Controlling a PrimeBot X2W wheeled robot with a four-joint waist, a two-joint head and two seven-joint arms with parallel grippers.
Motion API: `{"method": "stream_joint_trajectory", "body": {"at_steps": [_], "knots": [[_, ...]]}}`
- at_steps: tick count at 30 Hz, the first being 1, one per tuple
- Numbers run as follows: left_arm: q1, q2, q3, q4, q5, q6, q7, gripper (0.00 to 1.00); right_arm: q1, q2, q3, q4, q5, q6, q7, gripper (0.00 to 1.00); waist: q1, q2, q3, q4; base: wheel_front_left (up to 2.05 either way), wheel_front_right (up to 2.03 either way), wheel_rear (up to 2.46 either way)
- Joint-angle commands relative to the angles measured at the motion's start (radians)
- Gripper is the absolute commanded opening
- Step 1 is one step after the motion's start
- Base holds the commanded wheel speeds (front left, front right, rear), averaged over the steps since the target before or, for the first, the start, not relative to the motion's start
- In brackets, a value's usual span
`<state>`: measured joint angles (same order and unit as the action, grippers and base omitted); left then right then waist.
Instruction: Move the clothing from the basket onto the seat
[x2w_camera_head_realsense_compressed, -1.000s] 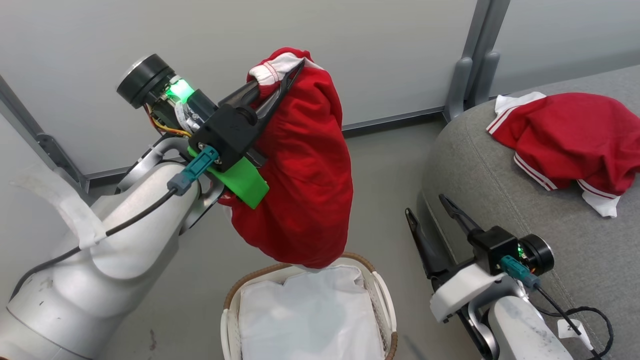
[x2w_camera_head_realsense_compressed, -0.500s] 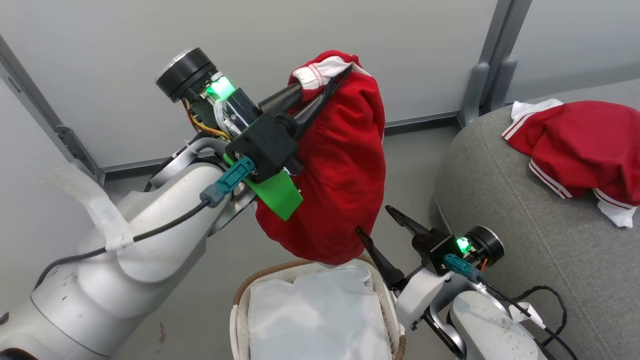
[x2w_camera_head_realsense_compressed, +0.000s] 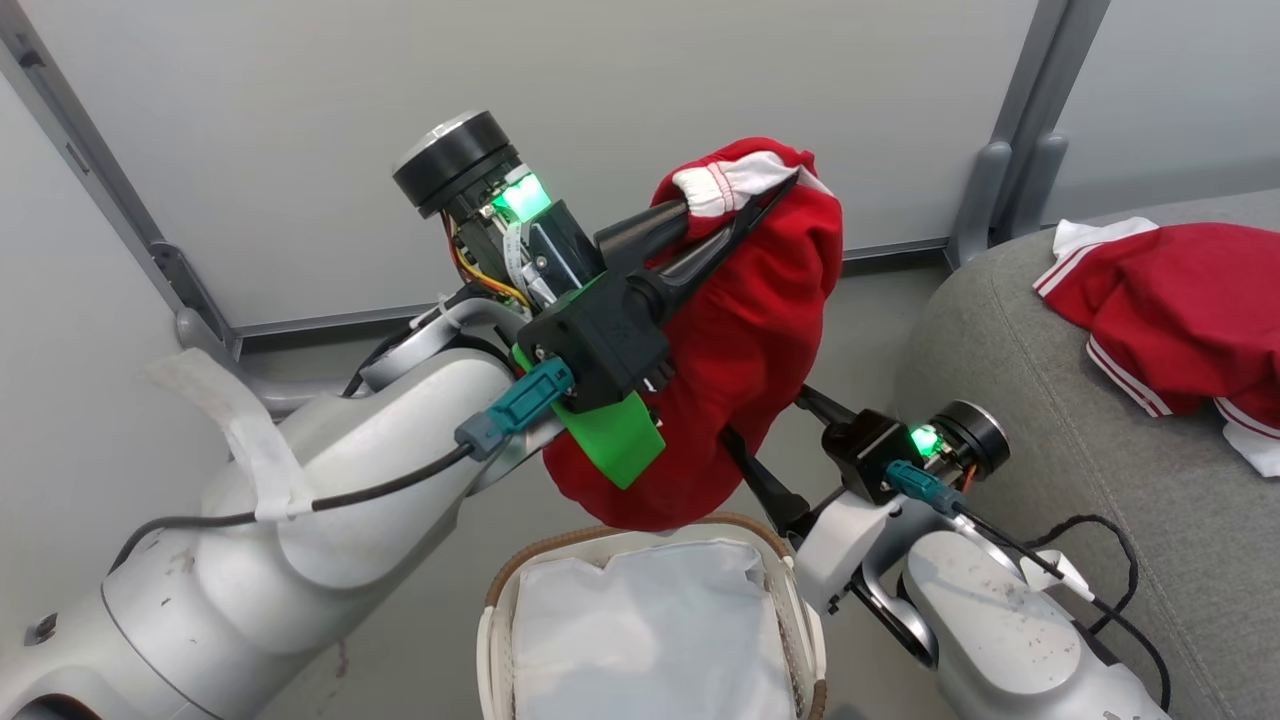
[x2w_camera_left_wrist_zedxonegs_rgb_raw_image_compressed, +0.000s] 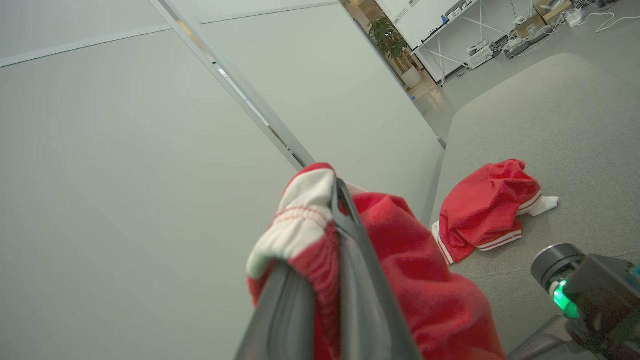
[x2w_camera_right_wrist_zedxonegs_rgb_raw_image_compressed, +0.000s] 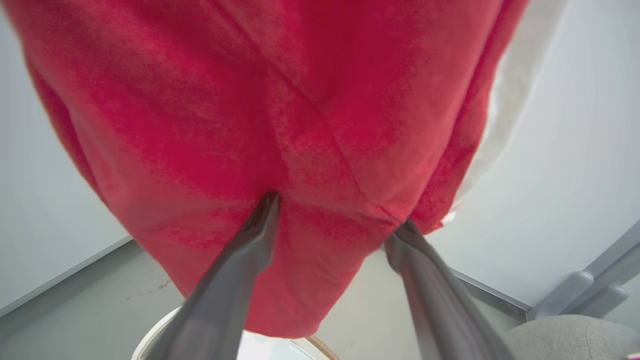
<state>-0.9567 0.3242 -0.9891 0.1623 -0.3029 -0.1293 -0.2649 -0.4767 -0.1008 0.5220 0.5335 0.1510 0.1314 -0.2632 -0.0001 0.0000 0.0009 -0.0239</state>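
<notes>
We see left gripper (x2w_camera_head_realsense_compressed: 745, 200) closed on the red garment (x2w_camera_head_realsense_compressed: 760, 330) at its white cuff, above the basket (x2w_camera_head_realsense_compressed: 600, 535); right gripper (x2w_camera_right_wrist_zedxonegs_rgb_raw_image_compressed: 340, 210) spread wide, tips touch garment's lower part.

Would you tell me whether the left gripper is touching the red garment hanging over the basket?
Touching. The left wrist view shows the left gripper shut on the red garment, pinching its white cuff.

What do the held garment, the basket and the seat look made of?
Garment: soft matte red fabric, likely knit; it drapes and creases, with a ribbed white cuff. Basket: seemingly textured off-white woven rope or fabric with a brown woven rim. Seat: matte grey woven upholstery, stitched seam.
</notes>
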Motion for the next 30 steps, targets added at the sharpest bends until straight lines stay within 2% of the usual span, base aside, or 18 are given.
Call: {"method": "stream_joint_trajectory", "body": {"at_steps": [1, 6, 7, 9, 10, 12, 22, 24, 25, 27, 28, 30], "knots": [[-0.017, -0.006, -0.003, -0.005, -0.005, -0.002, 0.001, 0.0, -0.018, -0.005, 0.015, -0.011, 0.009, -0.001, -0.002, 1.0, 0.0001, 0.0, -0.001, 0.003, 0.0, 0.0, 0.0], [-0.001, -0.004, -0.02, -0.001, -0.032, -0.002, 0.001, 0.0, -0.055, -0.004, 0.072, -0.041, 0.029, -0.001, -0.002, 1.0, 0.0001, 0.0, -0.001, 0.009, 0.0, 0.0, 0.0], [0.003, -0.003, -0.019, 0.003, -0.039, -0.002, 0.001, 0.0, -0.061, -0.002, 0.078, -0.044, 0.03, -0.001, -0.002, 0.96, 0.0001, 0.0, 0.0, 0.01, 0.0, 0.0, 0.0], [0.017, -0.002, -0.013, 0.013, -0.051, -0.002, 0.001, 0.0, -0.073, 0.002, 0.083, -0.057, 0.029, -0.001, -0.002, 0.4, 0.0001, 0.0, 0.002, 0.013, 0.0, 0.0, 0.0], [0.022, -0.001, -0.01, 0.017, -0.055, -0.002, 0.001, 0.0, -0.073, 0.004, 0.082, -0.061, 0.03, -0.001, -0.002, 0.29, 0.0001, 0.0, 0.002, 0.014, 0.0, 0.0, 0.0], [0.037, 0.002, 0.001, 0.03, -0.068, -0.002, 0.001, 0.0, -0.072, 0.011, 0.075, -0.074, 0.029, -0.001, -0.002, 0.0, 0.0001, 0.0, 0.005, 0.017, 0.0, 0.0, 0.0], [0.154, 0.002, 0.115, 0.071, -0.1, -0.002, 0.001, 0.0, -0.023, 0.024, -0.014, -0.125, 0.005, -0.001, -0.002, 0.0, 0.0001, 0.0, 0.019, 0.014, 0.0, 0.0, 0.0], [0.196, -0.009, 0.153, 0.081, -0.111, 0.002, 0.001, 0.24, -0.012, 0.027, -0.04, -0.135, 0.0, -0.001, -0.002, 0.0, 0.0001, 0.0, 0.021, 0.011, 0.0, 0.0, 0.0], [0.215, -0.014, 0.171, 0.084, -0.114, 0.003, 0.001, 0.4, -0.006, 0.028, -0.051, -0.139, -0.003, -0.001, -0.002, 0.0, 0.0001, 0.0, 0.022, 0.009, 0.0, 0.0, 0.0], [0.258, -0.023, 0.207, 0.092, -0.116, 0.005, 0.001, 0.97, 0.005, 0.029, -0.082, -0.146, -0.007, -0.001, -0.002, 0.0, 0.0001, 0.0, 0.024, 0.006, 0.0, 0.0, 0.0], [0.283, -0.032, 0.225, 0.098, -0.116, 0.006, 0.001, 1.0, 0.008, 0.03, -0.099, -0.151, -0.009, -0.001, -0.002, 0.0, 0.0001, 0.0, 0.025, 0.005, 0.0, 0.0, 0.0], [0.328, -0.049, 0.256, 0.11, -0.112, 0.007, 0.001, 1.0, 0.016, 0.031, -0.129, -0.16, -0.016, -0.001, -0.002, 0.0, 0.0001, 0.0, 0.027, 0.003, 0.0, 0.0, 0.0]]}}
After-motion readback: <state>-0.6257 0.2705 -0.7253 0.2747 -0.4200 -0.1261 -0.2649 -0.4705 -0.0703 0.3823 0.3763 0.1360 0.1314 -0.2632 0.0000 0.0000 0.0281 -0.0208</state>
